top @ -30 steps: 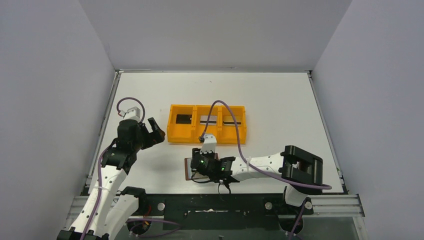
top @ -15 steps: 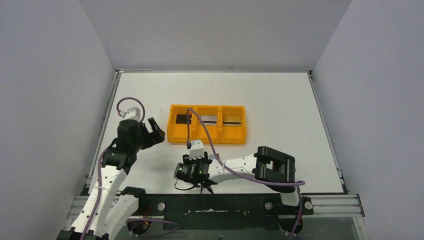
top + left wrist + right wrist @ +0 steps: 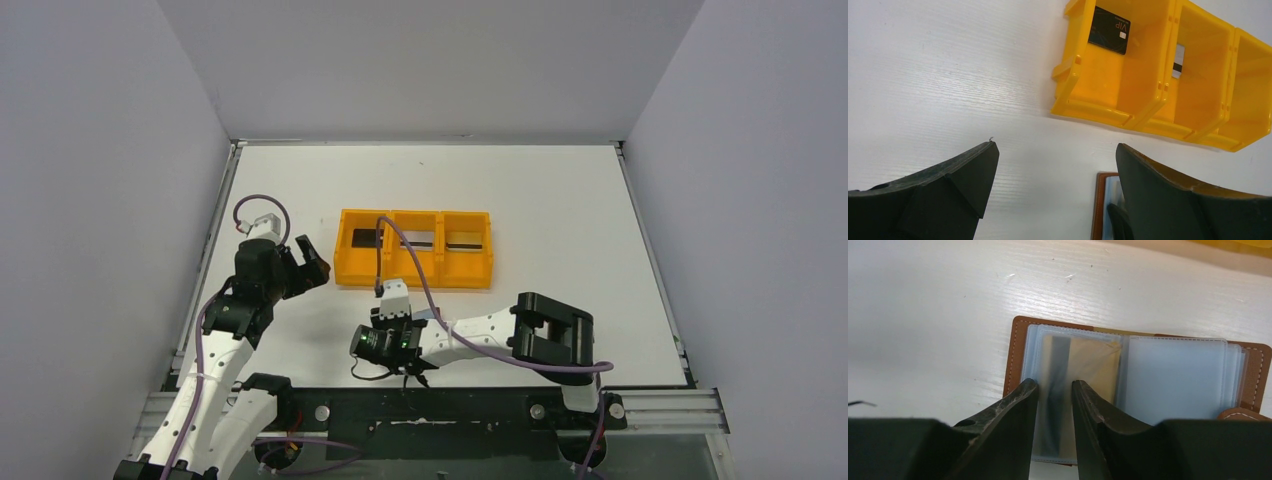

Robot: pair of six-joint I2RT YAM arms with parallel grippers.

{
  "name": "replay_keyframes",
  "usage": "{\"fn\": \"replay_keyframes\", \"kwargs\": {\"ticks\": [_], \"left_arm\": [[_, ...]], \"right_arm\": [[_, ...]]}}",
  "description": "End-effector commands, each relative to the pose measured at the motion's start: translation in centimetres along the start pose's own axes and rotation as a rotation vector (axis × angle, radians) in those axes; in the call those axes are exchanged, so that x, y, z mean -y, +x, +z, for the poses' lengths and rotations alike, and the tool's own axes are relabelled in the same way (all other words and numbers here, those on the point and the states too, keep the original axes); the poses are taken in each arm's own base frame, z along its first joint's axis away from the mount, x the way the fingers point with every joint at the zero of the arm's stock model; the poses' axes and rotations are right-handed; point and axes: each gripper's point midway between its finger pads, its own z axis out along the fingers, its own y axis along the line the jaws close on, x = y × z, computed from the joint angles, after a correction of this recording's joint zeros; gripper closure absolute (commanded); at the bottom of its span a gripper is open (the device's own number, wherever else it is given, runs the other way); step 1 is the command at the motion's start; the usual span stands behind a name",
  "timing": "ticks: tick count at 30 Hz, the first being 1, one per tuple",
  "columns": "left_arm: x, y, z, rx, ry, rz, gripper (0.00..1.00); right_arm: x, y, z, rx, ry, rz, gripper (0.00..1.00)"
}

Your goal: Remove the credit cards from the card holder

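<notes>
Open and flat on the white table (image 3: 570, 200), low and centre in the overhead view, close to the near edge: card holder (image 3: 1173, 380). Brown leather rim with pale stitching, cloudy blue-grey sleeves, snap tab (image 3: 1243, 414) at the lower right of the right wrist view. Inside the left sleeve, a tan-gold card (image 3: 1095, 365) with a dark stripe.

Right gripper (image 3: 1054, 385) over that sleeve, jaws narrowed to a slim gap; cannot tell whether pinching anything. Left gripper (image 3: 1056, 146) at the left of the overhead view, spread wide, holding nothing.

Above the holder and apart from it, orange tray (image 3: 1098, 107): black card (image 3: 1109, 30) in the left bin, silvery grey card (image 3: 418, 238) in the middle bin.

Open table surface to the left and right and beyond the tray. Walls on three sides.
</notes>
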Motion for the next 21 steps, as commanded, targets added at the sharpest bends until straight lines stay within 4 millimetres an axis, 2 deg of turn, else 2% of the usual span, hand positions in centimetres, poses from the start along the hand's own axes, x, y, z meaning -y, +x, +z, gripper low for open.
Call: {"fn": "replay_keyframes", "kwargs": {"ticks": [1, 11, 21], "left_arm": [[1.1, -1.7, 0.0, 0.062, 0.042, 0.013, 0.11], [1.1, -1.6, 0.0, 0.058, 0.043, 0.014, 0.11], [1.2, -1.6, 0.0, 0.056, 0.044, 0.015, 0.11]], "right_arm": [[-0.1, -1.1, -0.8, 0.014, -0.067, 0.051, 0.65], [-0.5, -0.3, -0.4, -0.033, -0.146, 0.094, 0.55], [-0.4, -0.2, -0.5, -0.036, -0.153, 0.109, 0.55]]}}
